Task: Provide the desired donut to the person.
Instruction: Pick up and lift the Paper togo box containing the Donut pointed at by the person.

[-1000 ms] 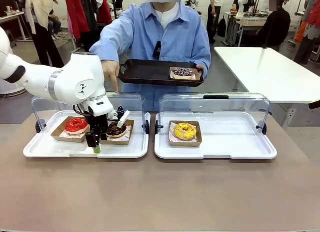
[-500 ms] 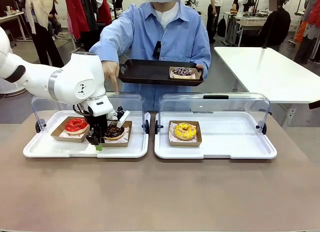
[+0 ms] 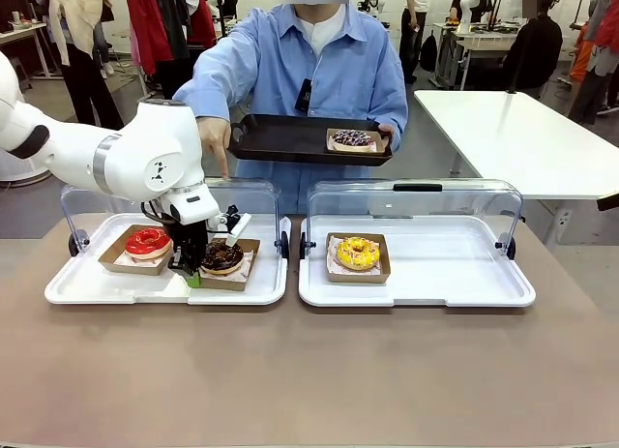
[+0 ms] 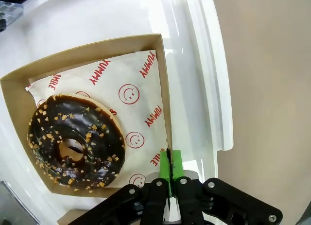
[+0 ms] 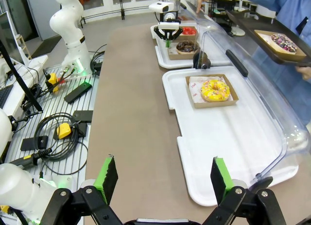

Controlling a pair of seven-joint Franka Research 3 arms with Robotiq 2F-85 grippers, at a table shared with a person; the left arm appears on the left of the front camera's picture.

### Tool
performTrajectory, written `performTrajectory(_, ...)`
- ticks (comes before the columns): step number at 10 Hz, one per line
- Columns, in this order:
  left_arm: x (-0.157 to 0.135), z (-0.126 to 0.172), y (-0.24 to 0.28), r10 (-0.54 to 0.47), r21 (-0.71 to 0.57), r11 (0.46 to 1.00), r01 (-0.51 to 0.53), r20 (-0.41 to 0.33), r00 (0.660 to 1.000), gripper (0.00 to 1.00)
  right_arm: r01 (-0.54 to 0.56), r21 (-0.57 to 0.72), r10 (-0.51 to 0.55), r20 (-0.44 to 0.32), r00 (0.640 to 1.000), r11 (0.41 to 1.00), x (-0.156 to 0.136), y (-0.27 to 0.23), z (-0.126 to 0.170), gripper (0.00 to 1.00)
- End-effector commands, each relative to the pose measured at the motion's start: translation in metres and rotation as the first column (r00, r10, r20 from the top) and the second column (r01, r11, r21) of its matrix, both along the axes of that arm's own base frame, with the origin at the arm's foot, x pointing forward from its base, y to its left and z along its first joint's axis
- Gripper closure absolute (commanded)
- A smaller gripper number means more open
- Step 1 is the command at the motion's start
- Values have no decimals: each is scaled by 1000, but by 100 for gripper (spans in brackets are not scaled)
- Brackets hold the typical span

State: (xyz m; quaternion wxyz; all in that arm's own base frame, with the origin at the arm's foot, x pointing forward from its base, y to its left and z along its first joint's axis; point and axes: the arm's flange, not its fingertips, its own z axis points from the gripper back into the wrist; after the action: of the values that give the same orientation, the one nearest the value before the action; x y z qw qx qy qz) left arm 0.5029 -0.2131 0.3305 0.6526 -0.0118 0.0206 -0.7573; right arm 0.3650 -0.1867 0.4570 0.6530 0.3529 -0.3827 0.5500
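A chocolate donut [image 3: 223,254] [image 4: 73,140] with nut crumbs lies in a brown cardboard box [image 4: 163,89] on the left white tray [image 3: 116,288]. My left gripper [image 3: 191,274] [image 4: 169,159] is shut on that box's near side wall, its green pads pinching the cardboard. The person [image 3: 319,71] in a light-blue shirt points one finger [image 3: 221,167] down toward this donut. Their other hand holds a black tray [image 3: 280,143] carrying a purple-iced donut [image 3: 353,138]. My right gripper [image 5: 163,169] hangs open over the table's near end, holding nothing.
A red-glazed donut [image 3: 147,240] sits in its box beside the chocolate one. A yellow donut [image 3: 357,252] [image 5: 215,89] rests on the right white tray [image 3: 455,274]. Both trays have clear lids [image 3: 416,201] raised at the back. Bare brown tabletop [image 3: 309,371] lies in front.
My left gripper's jaws have closed from wide apart onto the chocolate donut's box wall. The box has shifted slightly. The person's hands and the right arm stayed put.
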Motion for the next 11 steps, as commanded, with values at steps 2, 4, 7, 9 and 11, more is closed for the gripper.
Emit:
performTrajectory(2, -14, 11, -4, -28, -10, 1000, 29, 21, 999, 100, -1, 6, 1, 6, 1000, 1000, -1, 1, 0, 0)
performTrajectory(4, -39, 37, -13, 28, 19, 999, -28, -26, 999, 100, -1, 6, 1, 6, 1000, 1000, -1, 1, 0, 0)
performTrajectory(7, -107, 88, -17, 15, 39, 999, -12, -59, 998, 100, -1, 6, 1, 6, 1000, 1000, -1, 1, 0, 0)
performTrajectory(9, -161, 115, -17, -11, -19, 1000, 9, -73, 997, 100, -1, 6, 1, 6, 1000, 1000, -1, 1, 0, 0)
performTrajectory(11, -207, 141, -24, -18, -8, 1000, 18, 7, 1000, 100, -1, 6, 1, 6, 1000, 1000, -1, 1, 0, 0)
